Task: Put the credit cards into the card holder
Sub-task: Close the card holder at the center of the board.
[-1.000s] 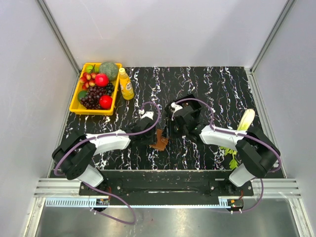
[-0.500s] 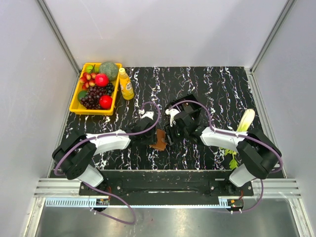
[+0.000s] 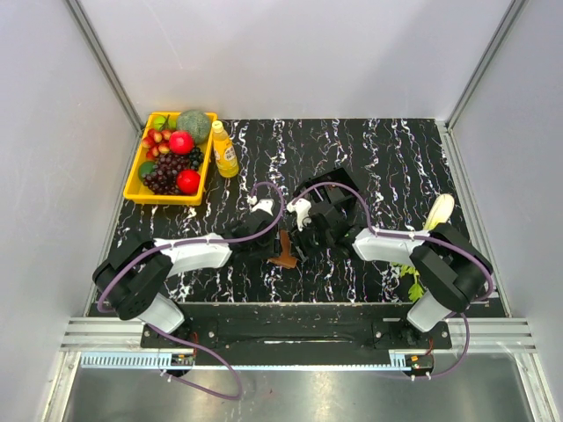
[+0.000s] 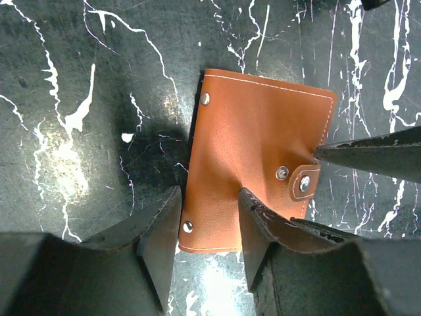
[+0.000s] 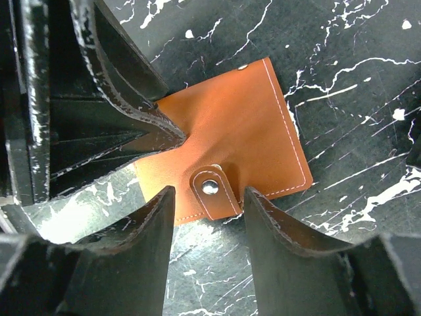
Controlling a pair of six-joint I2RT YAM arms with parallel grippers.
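**One card holder, two grippers, one tray of fruit**

One brown card holder (image 4: pixel 250 145) lay on the one marbled table (image 3: pixel 378 149), and four metal snap studs could be counted on it. Two grippers were at it, the left gripper (image 4: pixel 207 217) and the right gripper (image 5: pixel 207 197), each with two fingers. There was one yellow tray (image 3: pixel 134 186), holding two red round fruits (image 3: pixel 181 141), one bunch of dark grapes (image 3: pixel 167 169), several green round fruits (image 3: pixel 194 125) and strawberries (image 3: pixel 158 139) too small to count. One orange bottle (image 3: pixel 224 151) and one pale leafy vegetable (image 3: pixel 437 214) completed the tally.

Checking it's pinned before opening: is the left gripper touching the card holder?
Touching. The left wrist view shows one finger of the left gripper pressing into the card holder, whose leather puckers around it.
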